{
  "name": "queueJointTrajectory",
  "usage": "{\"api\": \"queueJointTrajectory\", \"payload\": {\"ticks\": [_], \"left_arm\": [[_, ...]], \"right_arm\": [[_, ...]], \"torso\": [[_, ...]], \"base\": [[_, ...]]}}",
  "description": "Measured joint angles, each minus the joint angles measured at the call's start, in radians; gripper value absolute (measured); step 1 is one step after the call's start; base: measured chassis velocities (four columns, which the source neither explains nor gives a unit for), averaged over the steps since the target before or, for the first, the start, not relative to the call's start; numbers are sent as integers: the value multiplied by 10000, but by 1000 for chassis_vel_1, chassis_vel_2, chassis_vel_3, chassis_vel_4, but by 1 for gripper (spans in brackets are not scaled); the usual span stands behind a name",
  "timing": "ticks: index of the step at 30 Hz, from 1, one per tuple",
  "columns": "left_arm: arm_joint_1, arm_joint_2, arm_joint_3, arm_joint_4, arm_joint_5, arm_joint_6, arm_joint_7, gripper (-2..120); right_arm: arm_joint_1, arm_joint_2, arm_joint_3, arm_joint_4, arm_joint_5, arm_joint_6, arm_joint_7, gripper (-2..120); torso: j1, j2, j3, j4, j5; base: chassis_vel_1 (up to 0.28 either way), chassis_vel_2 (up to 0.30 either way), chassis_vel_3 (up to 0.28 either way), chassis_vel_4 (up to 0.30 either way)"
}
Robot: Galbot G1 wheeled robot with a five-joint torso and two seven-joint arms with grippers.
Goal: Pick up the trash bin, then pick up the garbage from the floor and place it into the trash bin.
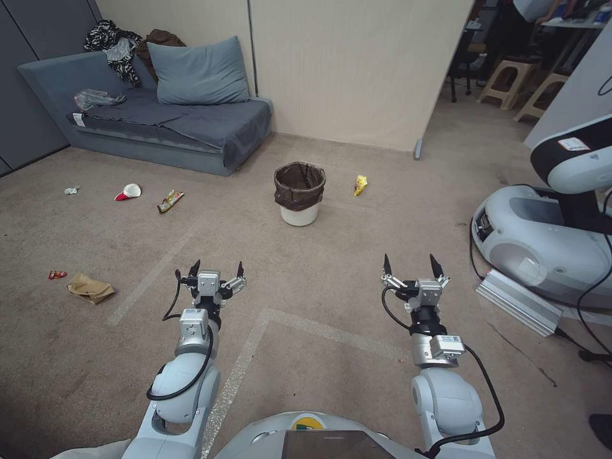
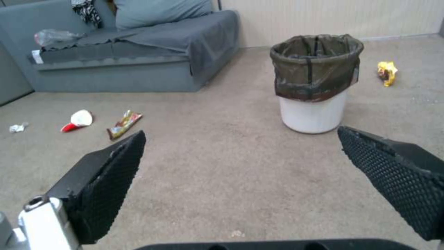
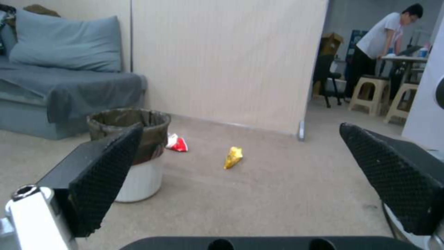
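Observation:
The trash bin [image 1: 299, 193] [image 2: 314, 80] [image 3: 155, 137], a white bucket with a brown bag over its rim, stands upright on the carpet ahead. Garbage lies around it: a yellow wrapper [image 1: 360, 185] [image 2: 386, 72] [image 3: 233, 157] to its right, a red-and-white cup [image 1: 129, 192] [image 2: 79, 119], a colourful wrapper [image 1: 170, 201] [image 2: 124, 124] and crumpled white paper [image 1: 71, 190] to its left. A brown paper bag [image 1: 91, 288] and small red wrapper [image 1: 57, 275] lie nearer, far left. My left gripper [image 1: 218, 268] [image 2: 240, 133] and right gripper [image 1: 410, 262] [image 3: 241, 127] hover open and empty, well short of the bin.
A grey sofa [image 1: 166, 121] stands at the back left against a beige partition [image 1: 357, 70]. Another robot's white base [image 1: 548, 242], a metal block [image 1: 517, 303] and cables [image 1: 590, 338] crowd the right side. A red-and-white wrapper [image 3: 177, 143] lies behind the bin.

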Motion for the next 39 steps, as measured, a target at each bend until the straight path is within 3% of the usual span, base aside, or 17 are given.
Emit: {"api": "queueJointTrajectory", "payload": {"ticks": [10,39], "left_arm": [[8,-6,-11,41,46,-38,4,100],[13,-35,2,55,114,-51,11,100]], "right_arm": [[-4,-6,12,-103,-7,38,-18,100],[3,-9,29,-210,-9,104,-119,100]], "torso": [[0,0,-1,-1,0],[0,0,0,-2,0]], "base": [[-48,51,50,-57],[-156,168,160,-160]]}}
